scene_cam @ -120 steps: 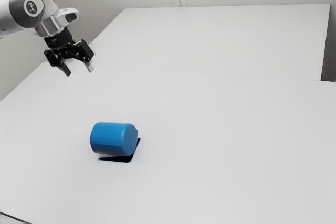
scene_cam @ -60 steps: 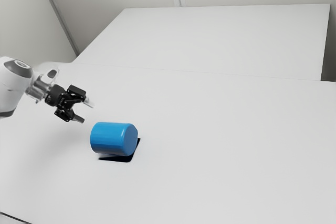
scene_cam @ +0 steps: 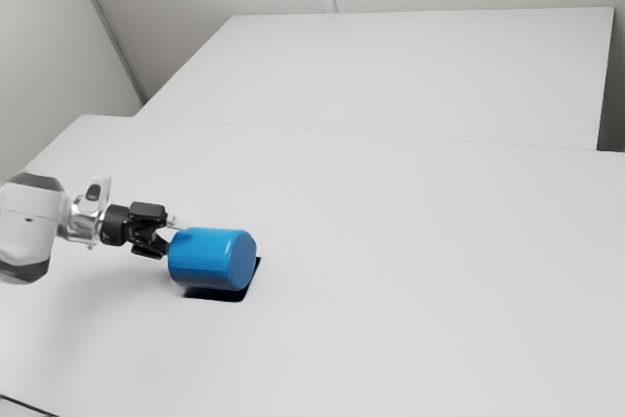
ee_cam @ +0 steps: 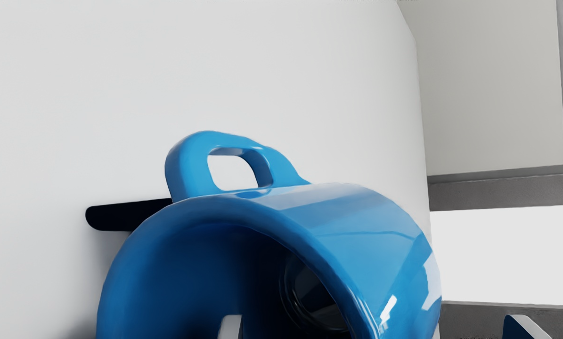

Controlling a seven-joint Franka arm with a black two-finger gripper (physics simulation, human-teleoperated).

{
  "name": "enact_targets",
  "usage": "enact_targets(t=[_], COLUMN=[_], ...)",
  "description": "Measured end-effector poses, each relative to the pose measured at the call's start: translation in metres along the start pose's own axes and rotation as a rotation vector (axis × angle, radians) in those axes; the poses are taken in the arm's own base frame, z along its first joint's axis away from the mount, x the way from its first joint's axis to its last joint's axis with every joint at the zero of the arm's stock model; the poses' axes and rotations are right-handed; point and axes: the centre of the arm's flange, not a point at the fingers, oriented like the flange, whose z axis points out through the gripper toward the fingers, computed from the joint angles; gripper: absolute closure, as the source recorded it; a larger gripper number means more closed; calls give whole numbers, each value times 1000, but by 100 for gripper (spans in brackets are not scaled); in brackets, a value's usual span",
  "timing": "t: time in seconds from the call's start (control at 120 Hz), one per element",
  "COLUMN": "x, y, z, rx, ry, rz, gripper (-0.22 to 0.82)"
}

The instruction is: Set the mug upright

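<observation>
**Mug lies on its side; the standing up is left to do**

In the exterior view, the mug rests on the bench, toward eight o'clock from the middle of this view; its closed base looks to about three o'clock, so the upright position, which the task wants, is not there; a dark shadow lies below it. The pincer is at the opposite end, at about ten o'clock from the mug's middle; so the reaching part I would judge nearly complete, but the lifting and turning part not.

In the wrist view, the open mouth of the mug faces the pincer, and the handle stands out from its side; the two fingers are well apart, one finger in front of the mouth or a little inside, how deep I cannot tell; the other finger is outside the mug, with a gap beside it; therefore the pincer is released, and it grips nothing. As I judge, there remain these parts: to close on the mug's wall between the fingers, to turn the mouth upward, to set the base down on the bench, and to let go.
</observation>
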Motion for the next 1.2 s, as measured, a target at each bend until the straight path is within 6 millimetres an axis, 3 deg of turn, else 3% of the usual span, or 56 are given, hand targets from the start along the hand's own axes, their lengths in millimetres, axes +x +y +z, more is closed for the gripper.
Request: enact_targets(t=[0.083,0.283,0.433,0.625,0.692,0.75,0.842,0.958,1.05,1.2], x=[-3,-8,-4,0,16,44,78,86,89,88], y=[-1,-3,5,12,31,61,115,164,195,212], z=[3,8,9,9,3,2,31,82,111,137], rx=[-19,-51,-97,-124,-120,-79,57,287,487,746], ry=[18,57,99,123,134,95,-107,-421,-617,-770], rz=[37,96,142,195,260,368,552,743,852,879], gripper=[9,53,69,76,77,78,78,78,78,78])
